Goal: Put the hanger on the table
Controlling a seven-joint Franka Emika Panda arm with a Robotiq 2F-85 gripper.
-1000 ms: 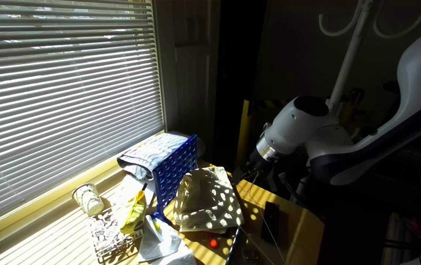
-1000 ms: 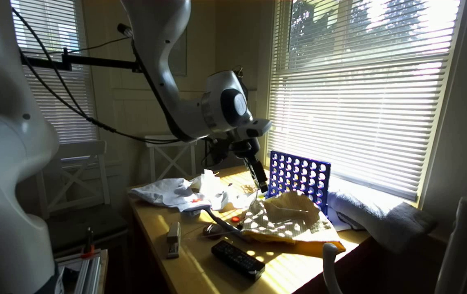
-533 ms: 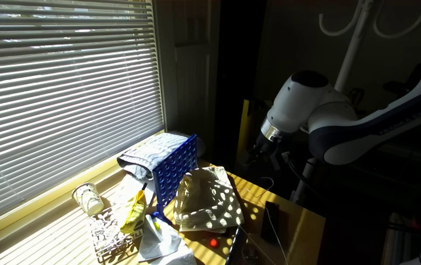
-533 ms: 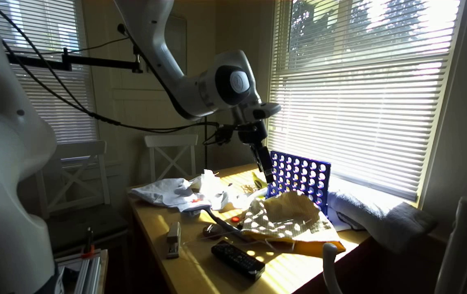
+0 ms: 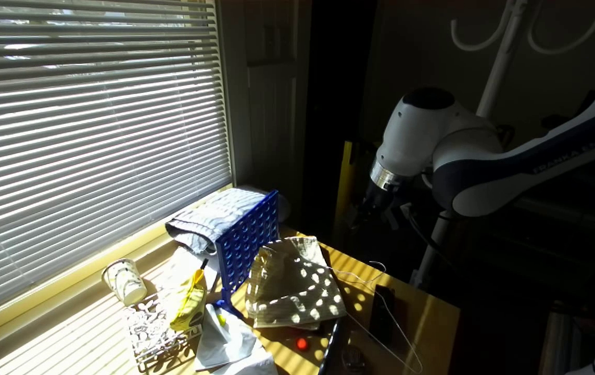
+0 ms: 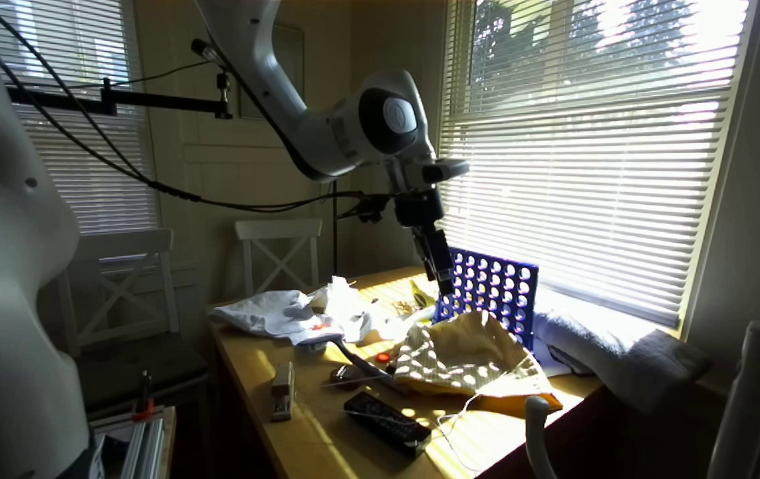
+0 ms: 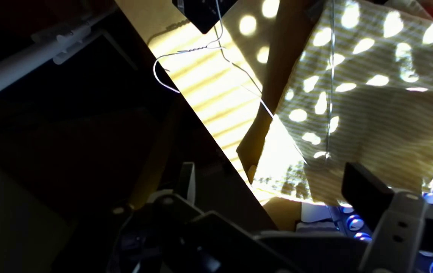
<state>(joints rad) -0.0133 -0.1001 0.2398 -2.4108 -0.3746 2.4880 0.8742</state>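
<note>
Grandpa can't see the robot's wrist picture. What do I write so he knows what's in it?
A wire hanger lies across a black remote and a striped cloth on a sunlit wooden table, its hook poking past the edge. The robot's open gripper shows at the bottom, its jaws wide apart.

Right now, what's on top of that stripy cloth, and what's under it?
Part of the wire hanger stretches over the striped cloth, plus patches of sunlight. Whatever sits directly underneath is covered, so I can't tell.

Hanger point(image 7: 193, 49), apparently partly on cloth point(image 7: 375, 121).
</note>
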